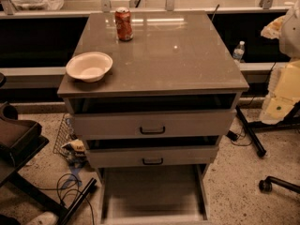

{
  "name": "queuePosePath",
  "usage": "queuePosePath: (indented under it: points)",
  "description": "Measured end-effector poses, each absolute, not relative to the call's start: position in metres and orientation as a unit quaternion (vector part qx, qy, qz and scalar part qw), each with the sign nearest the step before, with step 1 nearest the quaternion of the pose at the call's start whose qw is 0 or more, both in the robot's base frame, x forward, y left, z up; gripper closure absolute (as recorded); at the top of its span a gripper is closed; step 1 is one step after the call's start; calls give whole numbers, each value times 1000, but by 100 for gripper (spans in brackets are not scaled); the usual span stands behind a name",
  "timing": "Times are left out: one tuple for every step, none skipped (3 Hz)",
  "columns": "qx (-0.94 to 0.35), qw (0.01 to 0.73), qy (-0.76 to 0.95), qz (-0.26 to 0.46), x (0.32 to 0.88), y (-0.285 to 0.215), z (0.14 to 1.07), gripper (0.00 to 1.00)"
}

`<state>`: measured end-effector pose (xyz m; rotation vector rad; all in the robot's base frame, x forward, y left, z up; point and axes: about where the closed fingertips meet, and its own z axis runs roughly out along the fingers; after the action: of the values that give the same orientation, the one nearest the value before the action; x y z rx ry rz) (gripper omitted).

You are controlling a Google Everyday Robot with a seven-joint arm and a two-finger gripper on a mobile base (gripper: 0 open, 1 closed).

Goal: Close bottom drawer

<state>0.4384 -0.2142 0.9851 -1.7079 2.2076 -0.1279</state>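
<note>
The bottom drawer (152, 191) of the grey-beige cabinet is pulled far out toward me. Its plain grey tray lies open and holds nothing I can see. Its front panel sits at the bottom edge of the camera view, and its handle is out of view. The middle drawer (153, 156) and the top drawer (152, 124) each have a small black bar handle. Both stand slightly out, with dark gaps above them. My gripper shows in this view. A pale white and yellow shape (284, 88) at the right edge is the gripper.
On the cabinet top (187, 55) stand a red soda can (123, 24) at the back left and a white bowl (89, 66) at the front left. A dark chair (18, 139) and cables (70, 186) lie left. A black stand leg (251, 132) and a caster (266, 185) are right. A water bottle (238, 51) stands behind.
</note>
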Motion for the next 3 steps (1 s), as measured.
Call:
queuePosePath:
  points:
    - [-602,173,778,-45,438,-214,985,0]
    - [-599,181,779,-38,436,-215,971,0]
    - [-598,217,772,0,413,-215,918,0]
